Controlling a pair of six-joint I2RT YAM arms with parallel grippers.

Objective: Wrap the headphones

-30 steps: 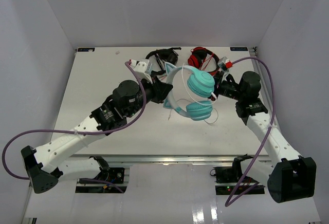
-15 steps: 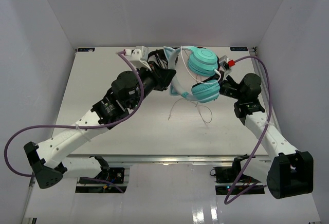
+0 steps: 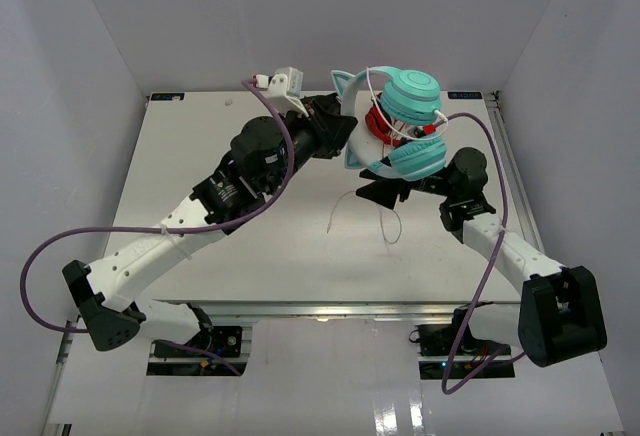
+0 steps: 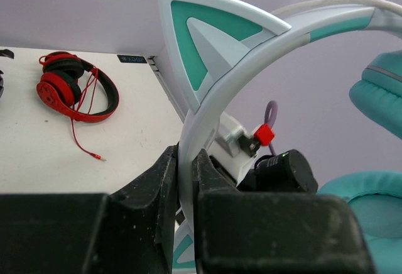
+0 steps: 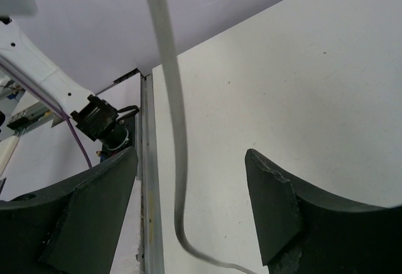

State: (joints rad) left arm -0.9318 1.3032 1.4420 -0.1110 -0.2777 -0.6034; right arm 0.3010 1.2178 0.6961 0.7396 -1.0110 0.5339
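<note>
The headphones (image 3: 410,96) hang in the air over the back of the table (image 3: 200,166), with the cups to the right and the cat-eared headband (image 4: 207,92) to the left. They look light. The plastic band seems stiff and the padded cups soft, so I'd say the band is the sound place to grip, since the cups would likely swivel and squash. The thin cable (image 5: 168,85) dangles limp toward the table. It probably wants a gentle pinch rather than a tug, which might strain its joint at the cup.

The left gripper (image 4: 185,173) is clenched on the band just below one ear, jaws nearly together. The right gripper (image 5: 191,167) gapes wide beneath the cups and grasps nothing. The cable hangs between its fingers, touching neither as far as I can see. Red headphones (image 4: 75,88) lie on the table behind.
</note>
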